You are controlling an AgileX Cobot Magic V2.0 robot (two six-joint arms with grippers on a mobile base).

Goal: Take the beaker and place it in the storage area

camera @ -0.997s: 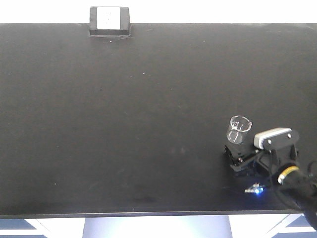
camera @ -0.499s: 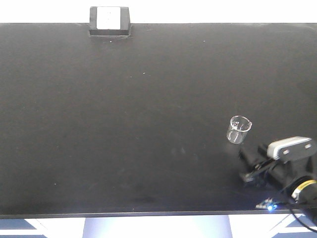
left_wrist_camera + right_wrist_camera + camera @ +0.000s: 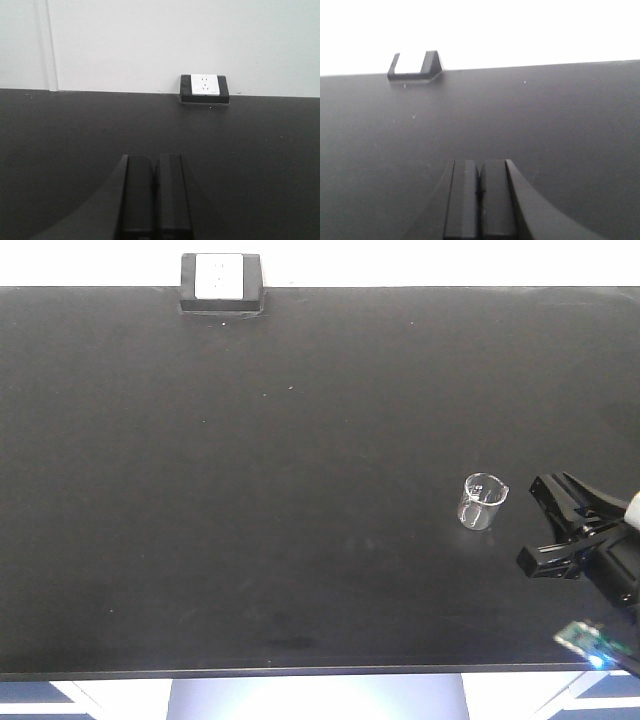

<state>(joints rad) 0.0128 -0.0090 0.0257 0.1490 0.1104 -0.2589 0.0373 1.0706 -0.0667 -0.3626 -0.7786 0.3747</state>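
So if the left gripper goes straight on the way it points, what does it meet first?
The way looks free across the black benchtop. The left gripper, fingers together, lines up left of the black box with a white face, so it would likely reach the white wall first; depth is unclear.

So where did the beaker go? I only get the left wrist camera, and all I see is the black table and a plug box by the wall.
Observer: The front camera shows it. The beaker stands upright on the black benchtop, towards the front right.
Operator: Is anything holding it?
Observer: No. The right gripper is just to its right, with a gap between them, so it is not touching the glass.
Operator: Is there stuff inside it?
Observer: It looks empty. I can see the dark benchtop straight through the glass.
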